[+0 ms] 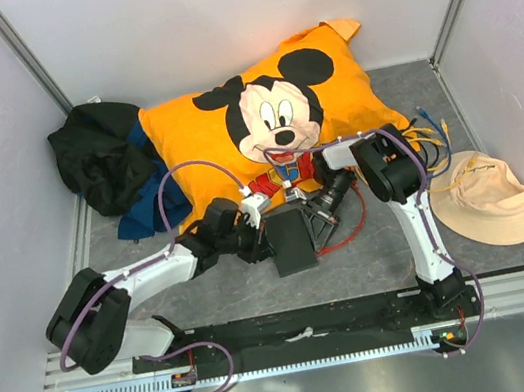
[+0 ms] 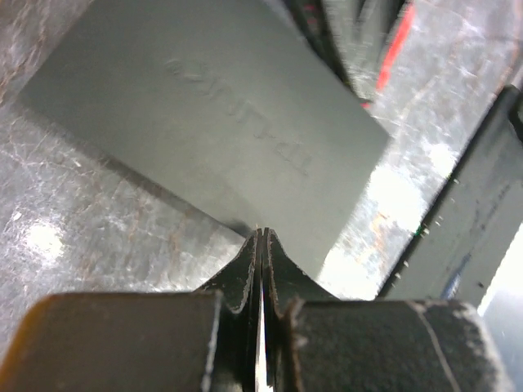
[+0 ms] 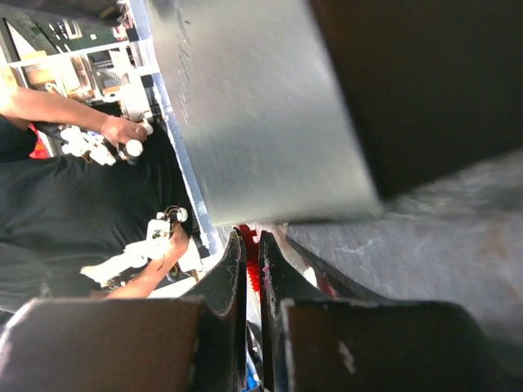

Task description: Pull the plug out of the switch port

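Note:
The switch is a flat dark grey box lying on the table in front of the pillow. A red cable loops out from its right side. My left gripper is shut and empty, its tips against the switch's near edge; the switch's top face takes up part of the left wrist view. My right gripper is at the switch's right edge, shut on the red plug, whose ribbed boot shows between the fingers. The switch lies just past the tips. The port itself is hidden.
A large orange Mickey Mouse pillow lies behind the switch. A black heap of cloth on blue fabric is at the back left. A beige hat lies at the right, with loose yellow and blue cables behind it.

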You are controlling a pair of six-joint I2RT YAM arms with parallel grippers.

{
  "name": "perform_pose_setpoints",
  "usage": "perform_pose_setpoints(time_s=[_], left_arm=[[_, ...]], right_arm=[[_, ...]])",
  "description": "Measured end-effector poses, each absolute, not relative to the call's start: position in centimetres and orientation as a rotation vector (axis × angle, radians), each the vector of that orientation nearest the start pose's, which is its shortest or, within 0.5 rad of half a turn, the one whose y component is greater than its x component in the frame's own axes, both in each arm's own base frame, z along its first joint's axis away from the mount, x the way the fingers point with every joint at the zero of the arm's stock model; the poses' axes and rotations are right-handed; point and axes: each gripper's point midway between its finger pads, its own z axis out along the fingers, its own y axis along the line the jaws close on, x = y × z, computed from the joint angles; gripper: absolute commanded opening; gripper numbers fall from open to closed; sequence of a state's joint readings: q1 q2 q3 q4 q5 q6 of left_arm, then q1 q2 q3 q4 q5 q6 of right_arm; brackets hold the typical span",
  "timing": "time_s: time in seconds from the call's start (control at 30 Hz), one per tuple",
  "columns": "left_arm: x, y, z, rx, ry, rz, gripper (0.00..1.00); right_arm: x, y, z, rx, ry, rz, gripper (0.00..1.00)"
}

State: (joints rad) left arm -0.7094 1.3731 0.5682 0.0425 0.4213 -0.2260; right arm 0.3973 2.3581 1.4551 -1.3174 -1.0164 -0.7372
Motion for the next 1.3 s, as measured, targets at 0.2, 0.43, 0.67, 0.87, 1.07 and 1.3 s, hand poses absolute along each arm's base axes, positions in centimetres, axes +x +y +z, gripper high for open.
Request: perform_pose_setpoints(time_s=[0.2,0.43,0.67,0.87,1.07,1.3], left_arm=[[18.8,-28.6,7.7,0.927,2.211,-0.975,0.02],[16.8,-28.2,4.9,0.986,2.277,-0.942,0.02],[15.6,-26.3,1.3,0.865,2.480,-0.904,0.02],[15.7,-26.8,1.5,0.856,2.494,-0.935,0.02],[17.1,-27.1,4.1,0.860,2.387,-0.914,0.02],[20.3,-28.0,5.2,0.806,2.320,-0.847,0.02]], right_arm=[[20.8,24.2,1.2,-1.087,2.814,1.832,0.01],[21.3,26.9,1.3,-1.108,2.765,1.867,0.01],[21.2,27.6,1.3,-1.121,2.744,1.875,0.00],[21.3,27.5,1.2,-1.125,2.746,1.870,0.01],[21.5,27.5,1.2,-1.155,2.752,1.860,0.01],[21.7,27.6,1.2,-1.151,2.767,1.871,0.01]])
